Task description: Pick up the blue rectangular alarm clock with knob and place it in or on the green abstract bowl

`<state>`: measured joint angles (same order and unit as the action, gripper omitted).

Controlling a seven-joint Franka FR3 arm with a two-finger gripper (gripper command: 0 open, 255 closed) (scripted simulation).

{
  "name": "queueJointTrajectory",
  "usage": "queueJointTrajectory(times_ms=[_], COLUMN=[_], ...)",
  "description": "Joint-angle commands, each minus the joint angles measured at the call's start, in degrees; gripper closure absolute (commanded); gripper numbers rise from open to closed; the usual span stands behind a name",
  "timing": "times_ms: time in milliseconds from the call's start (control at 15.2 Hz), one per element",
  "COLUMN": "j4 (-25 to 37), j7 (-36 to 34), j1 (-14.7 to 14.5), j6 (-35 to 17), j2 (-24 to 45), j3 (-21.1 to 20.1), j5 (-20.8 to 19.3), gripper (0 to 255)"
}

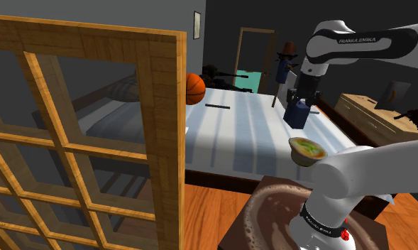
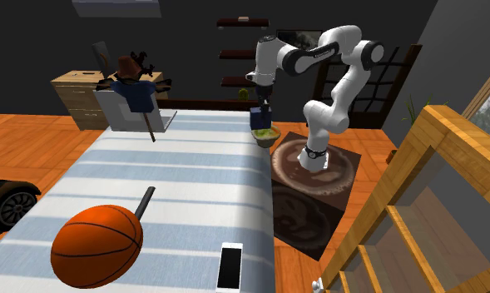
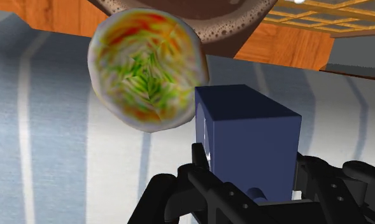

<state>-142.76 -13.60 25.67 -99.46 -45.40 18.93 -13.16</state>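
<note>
**Figure.** The striped bed (image 1: 257,128) fills the middle of the shoulder view. The white arm (image 1: 356,44) reaches over it from the upper right. The bowl (image 1: 307,150), green and orange inside, sits at the bed's near edge, right of centre. The dark blue, box-shaped clock (image 1: 297,113) hangs clear of the bed, just above and slightly left of the bowl. The black gripper (image 1: 299,105) clasps it on two opposite sides. In the wrist view the bowl (image 3: 148,70) lies beyond the clock (image 3: 246,140) and off to one side of the gripper (image 3: 249,184). The clock is probably not yet centred, so a short sideways shift toward the bowl seems needed before lowering.
</note>
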Motion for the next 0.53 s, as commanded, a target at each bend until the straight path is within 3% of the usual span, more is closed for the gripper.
queueJointTrajectory(times_ms=[0,330,462], j4=[-1.0,-3.4,-5.1], j7=[2.0,6.8,6.8], j1=[1.7,6.0,6.2], j6=[2.4,8.0,6.7], j2=[-3.6,-12.1,-12.4], j3=[1.1,3.7,4.1], j5=[-1.5,-5.3,-5.7], gripper=[255,255,255])
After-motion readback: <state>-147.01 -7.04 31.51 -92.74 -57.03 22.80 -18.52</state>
